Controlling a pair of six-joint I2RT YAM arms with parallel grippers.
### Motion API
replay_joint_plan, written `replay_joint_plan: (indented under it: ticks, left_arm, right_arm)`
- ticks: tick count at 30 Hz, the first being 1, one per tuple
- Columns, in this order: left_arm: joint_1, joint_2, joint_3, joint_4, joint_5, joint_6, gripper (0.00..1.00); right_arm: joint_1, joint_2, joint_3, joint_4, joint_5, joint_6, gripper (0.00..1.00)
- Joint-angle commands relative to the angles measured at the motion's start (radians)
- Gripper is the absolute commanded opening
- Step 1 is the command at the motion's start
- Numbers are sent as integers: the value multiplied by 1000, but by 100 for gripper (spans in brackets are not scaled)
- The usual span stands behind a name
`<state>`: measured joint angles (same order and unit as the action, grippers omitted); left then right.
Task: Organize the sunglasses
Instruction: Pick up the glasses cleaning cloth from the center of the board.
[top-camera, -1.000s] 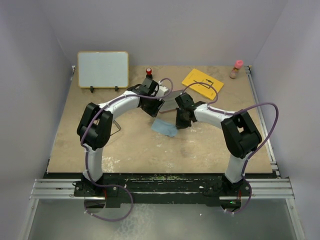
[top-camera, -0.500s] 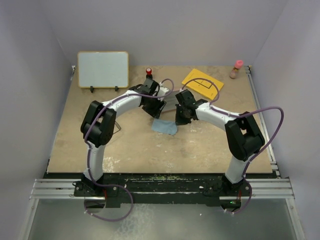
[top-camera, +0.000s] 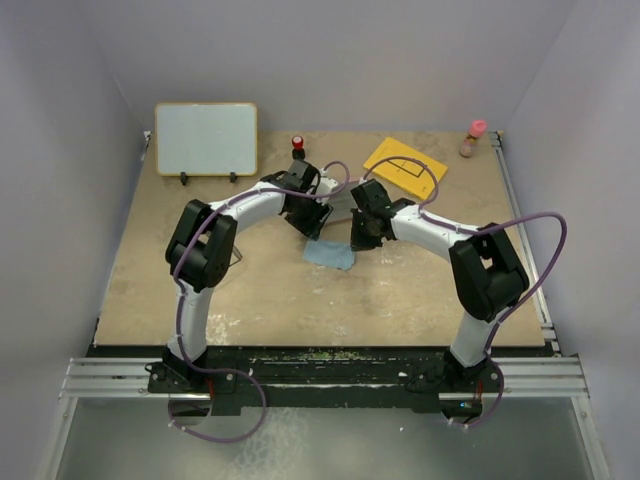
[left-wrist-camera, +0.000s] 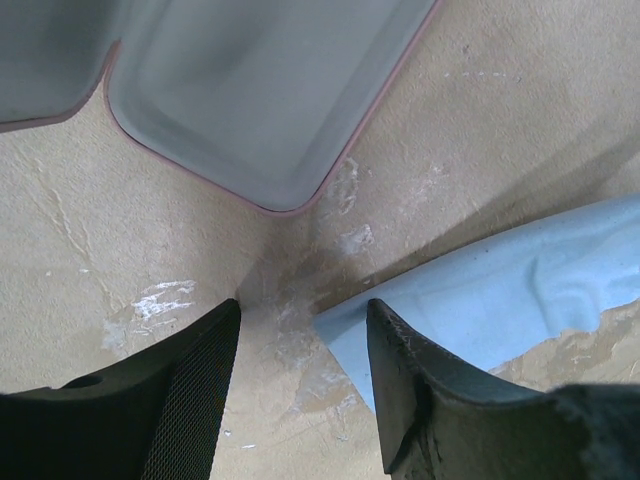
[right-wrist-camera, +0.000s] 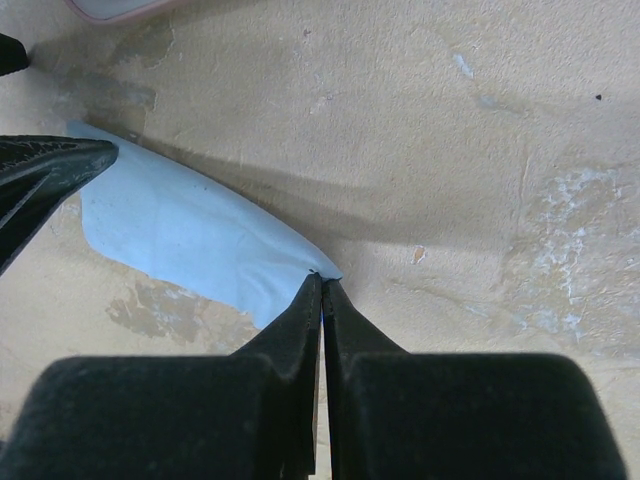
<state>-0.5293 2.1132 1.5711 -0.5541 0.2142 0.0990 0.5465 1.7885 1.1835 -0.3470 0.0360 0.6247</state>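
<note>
Now left claw (left-wrist-camera: 303, 325) wider open; right claw (right-wrist-camera: 322, 285) still pinching cloth (right-wrist-camera: 190, 240)

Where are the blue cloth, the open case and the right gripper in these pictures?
blue cloth (right-wrist-camera: 190, 235): right wrist view, its flat middle.
open case (left-wrist-camera: 250, 90): left wrist view, bare inner floor.
right gripper (right-wrist-camera: 321, 285): right wrist view, between its closed fingertips.
</note>
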Motion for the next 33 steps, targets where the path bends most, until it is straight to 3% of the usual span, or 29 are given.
replay_joint_plan:
  ticks: [1, 10, 23, 33]
  left_arm:
    - [3, 9, 17, -8, 53, 18, 57]
    - [-19, -43, -56, -27, 69, -13, 57]
    - [-34, -9, -43, -56, 87, -53, 55]
    - [-50, -14, -70, -42, 116, -67, 38]
  right_arm:
    - [-3, 1, 32, -11, 15, -10, 0]
    - [-4, 3, 23, -2, 9, -5, 0]
    - [-4, 12, 28, -1, 7, 0, 0]
    - [-5, 30, 47, -3, 10, -1, 0]
